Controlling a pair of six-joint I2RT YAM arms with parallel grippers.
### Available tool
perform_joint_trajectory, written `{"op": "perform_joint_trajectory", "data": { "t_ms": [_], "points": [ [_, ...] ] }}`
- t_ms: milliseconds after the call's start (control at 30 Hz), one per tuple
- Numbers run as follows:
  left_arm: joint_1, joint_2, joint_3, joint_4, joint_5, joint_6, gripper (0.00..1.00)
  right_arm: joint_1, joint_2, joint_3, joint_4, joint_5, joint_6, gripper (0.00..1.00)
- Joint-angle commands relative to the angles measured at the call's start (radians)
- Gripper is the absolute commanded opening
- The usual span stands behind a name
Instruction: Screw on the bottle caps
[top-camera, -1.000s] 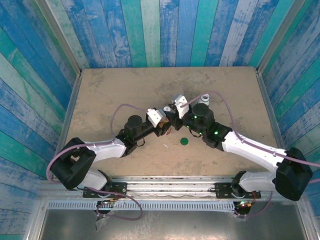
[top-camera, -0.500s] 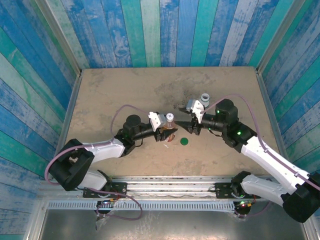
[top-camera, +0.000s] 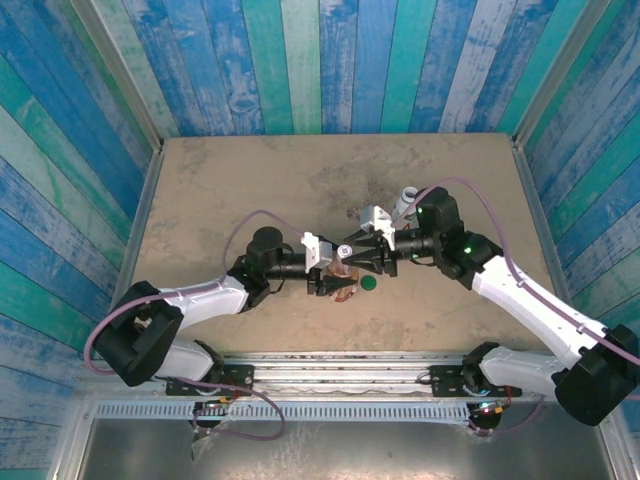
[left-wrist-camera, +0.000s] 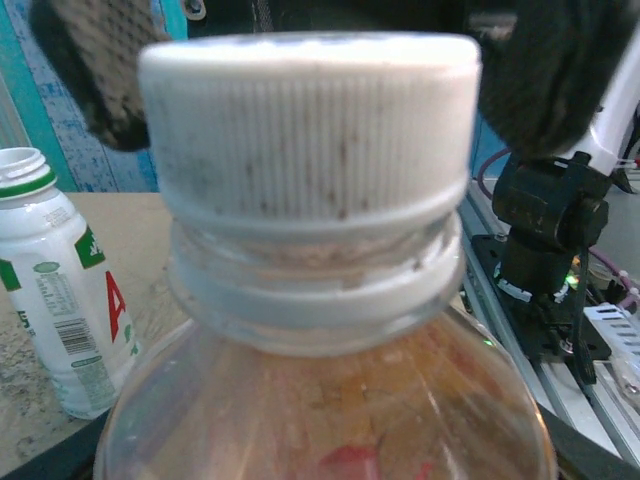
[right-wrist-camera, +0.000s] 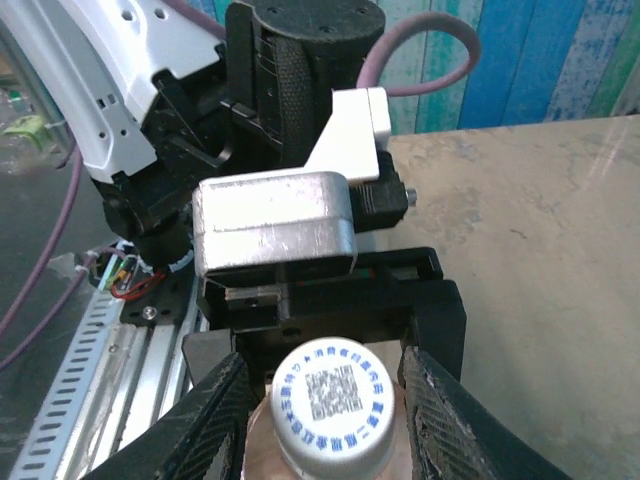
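Observation:
My left gripper (top-camera: 333, 279) is shut on the clear bottle (left-wrist-camera: 330, 400) of amber liquid and holds it upright near the table's middle. A ribbed white cap (left-wrist-camera: 310, 130) with a printed code on top (right-wrist-camera: 333, 405) sits on its neck. My right gripper (top-camera: 350, 254) reaches in from the right and straddles that cap. Its fingers (right-wrist-camera: 215, 425) stand close on both sides with small gaps, open. The flat green cap (top-camera: 368, 283) lies on the table just right of the held bottle. The white bottle (top-camera: 408, 197) stands uncapped behind the right wrist.
The sandy table (top-camera: 250, 180) is walled by blue-green planks on three sides. A metal rail (top-camera: 340, 365) with both arm bases runs along the near edge. Bare tabletop lies at the back and far left.
The right gripper drew back to the right from the bottle, then came back over the cap. The left gripper turned and shifted the bottle slightly right.

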Motion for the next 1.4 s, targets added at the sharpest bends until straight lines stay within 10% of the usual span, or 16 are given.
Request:
{"op": "perform_joint_trajectory", "data": {
  "t_ms": [0,367,700,900,1100,1367],
  "points": [
    [-0.001,-0.032,0.027,-0.021,0.026,0.019,0.65,0.003,0.022,0.032,-0.005,-0.062,0.001,0.43],
    [-0.001,-0.036,0.02,-0.007,-0.092,0.01,0.65,0.02,0.033,0.02,0.004,0.024,0.004,0.27],
    [0.0,0.056,0.027,0.214,-0.681,-0.179,0.62,0.122,0.02,-0.09,0.194,0.733,0.334,0.27],
    [-0.001,0.102,0.04,0.227,-0.789,-0.198,0.62,0.286,0.101,-0.123,0.295,1.142,0.441,0.27],
    [-0.001,0.077,0.035,0.166,-0.782,-0.161,0.63,0.287,0.087,-0.112,0.326,1.09,0.371,0.37],
    [0.0,0.013,0.018,-0.003,-0.594,0.01,0.63,0.207,-0.108,-0.115,0.179,0.587,0.01,0.63]
  ]
}}
